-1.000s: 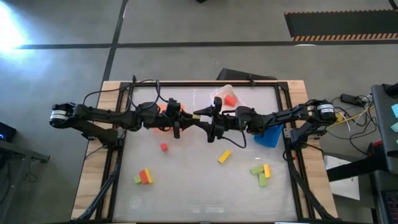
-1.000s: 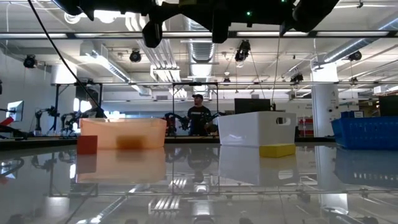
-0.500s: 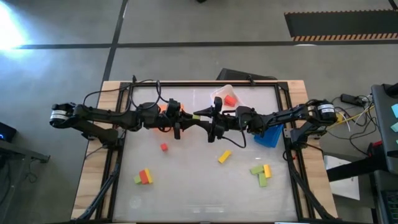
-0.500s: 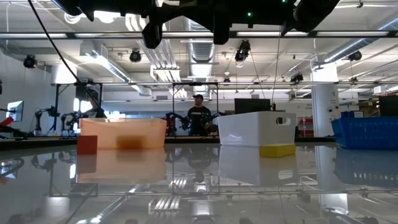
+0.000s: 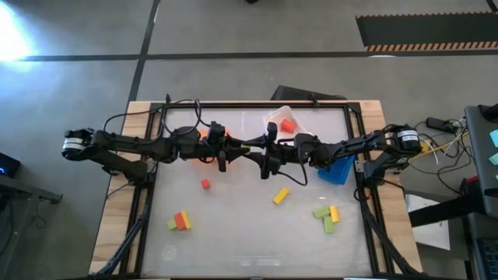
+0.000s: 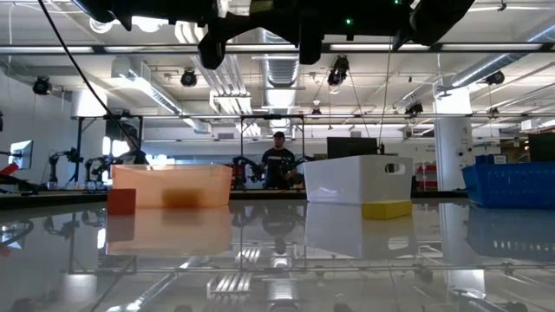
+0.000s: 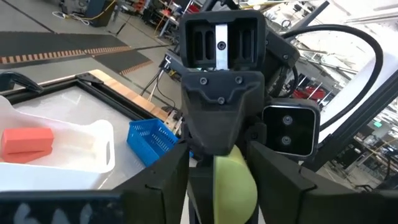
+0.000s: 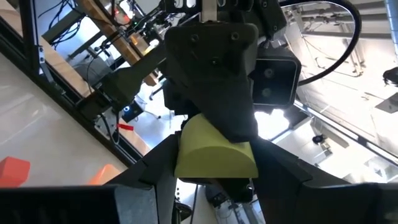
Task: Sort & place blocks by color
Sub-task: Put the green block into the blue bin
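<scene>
Above mid-bench, left claw (image 5: 241, 146) and right claw (image 5: 258, 148) meet around one light green block (image 7: 233, 180); the right one clamps it.

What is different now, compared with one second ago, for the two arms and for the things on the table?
The right gripper has closed slightly, and the left gripper has opened slightly. The light green block is between them, above the table. The right gripper holds it. The loose blocks and the bins stayed where they were.
</scene>
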Motion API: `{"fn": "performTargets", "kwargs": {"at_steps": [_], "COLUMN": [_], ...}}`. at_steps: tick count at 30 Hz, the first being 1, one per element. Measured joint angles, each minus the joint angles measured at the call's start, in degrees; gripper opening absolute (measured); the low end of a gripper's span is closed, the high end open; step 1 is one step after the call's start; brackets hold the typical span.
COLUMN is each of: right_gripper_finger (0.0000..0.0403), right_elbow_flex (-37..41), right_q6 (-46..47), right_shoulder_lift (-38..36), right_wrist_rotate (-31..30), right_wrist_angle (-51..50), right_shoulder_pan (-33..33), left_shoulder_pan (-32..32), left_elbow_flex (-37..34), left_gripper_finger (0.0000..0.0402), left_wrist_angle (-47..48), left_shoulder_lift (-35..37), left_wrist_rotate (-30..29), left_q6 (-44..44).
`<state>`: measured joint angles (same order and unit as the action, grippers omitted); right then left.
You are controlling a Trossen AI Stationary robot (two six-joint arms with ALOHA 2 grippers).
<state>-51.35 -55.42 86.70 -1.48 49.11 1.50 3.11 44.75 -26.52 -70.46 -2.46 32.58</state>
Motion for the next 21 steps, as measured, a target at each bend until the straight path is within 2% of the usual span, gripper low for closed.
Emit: {"fn": "performTargets", "kwargs": {"at_steps": [3,9,14,17,21], "right_gripper_finger": [0.0155,0.0156,0.0157,0.0157,0.0157], "right_elbow_flex": [0.0,0.1,0.1,0.1,0.1], "right_q6": [0.5,2.6,10.3,16.0,26.7], "right_shoulder_lift": [0.0,-0.4,-1.9,-3.5,-7.2], "right_wrist_rotate": [-0.2,-5.1,-8.6,-13.6,-20.7], "right_wrist_angle": [-1.2,-6.7,-14.1,-20.2,-31.5], "right_shoulder_pan": [0.0,-0.1,-0.1,-0.1,-0.1], "left_shoulder_pan": [0.5,2.2,2.5,2.5,2.5], "left_elbow_flex": [0.0,0.0,-0.1,-0.1,-0.1], "left_gripper_finger": [0.0148,0.0148,0.0149,0.0149,0.0149], "left_wrist_angle": [0.6,4.8,8.6,10.2,14.2], "left_shoulder_lift": [1.0,5.2,8.1,9.3,10.3], "left_wrist_rotate": [0.1,0.1,0.0,-0.7,-2.3], "left_q6": [-0.5,-7.2,-16.2,-20.8,-22.1]}}
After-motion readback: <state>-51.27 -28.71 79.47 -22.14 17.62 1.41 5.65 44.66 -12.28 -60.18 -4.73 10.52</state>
